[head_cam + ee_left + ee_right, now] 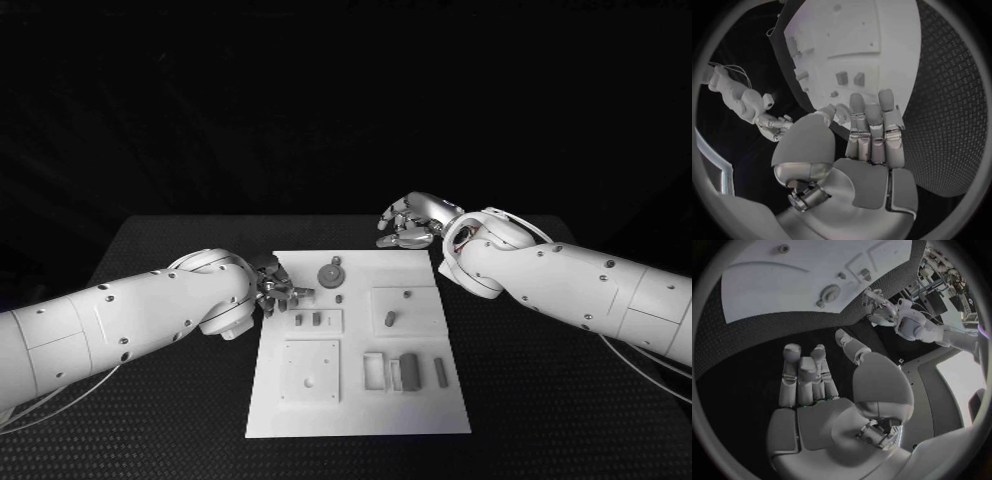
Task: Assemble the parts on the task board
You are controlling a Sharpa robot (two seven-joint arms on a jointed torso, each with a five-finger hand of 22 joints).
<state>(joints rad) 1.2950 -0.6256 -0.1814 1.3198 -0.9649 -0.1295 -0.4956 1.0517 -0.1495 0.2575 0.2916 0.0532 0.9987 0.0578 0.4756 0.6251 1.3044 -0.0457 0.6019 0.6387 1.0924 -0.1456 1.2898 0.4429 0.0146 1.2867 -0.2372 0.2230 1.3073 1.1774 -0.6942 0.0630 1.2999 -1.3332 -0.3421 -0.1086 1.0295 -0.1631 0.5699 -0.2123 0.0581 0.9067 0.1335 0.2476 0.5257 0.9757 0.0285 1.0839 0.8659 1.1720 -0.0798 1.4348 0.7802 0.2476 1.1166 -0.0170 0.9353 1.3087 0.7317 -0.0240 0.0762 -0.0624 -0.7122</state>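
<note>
Left hand moving over the task board (361, 420), both hands empty, parts unassembled.

The white task board lies at the middle of the desk (173, 240), its grey parts spread over it: a round piece (333, 273) near the far edge, small pegs (307, 320) in the left block, slim bars (410, 370) towards the near right. The left hand (277, 287) moves at the board's left edge, fingers bent and slightly open, holding nothing, probably on its way to a part. The right hand (414, 220) hangs off the board's far right corner over bare desk, fingers loosely spread and empty.
</note>
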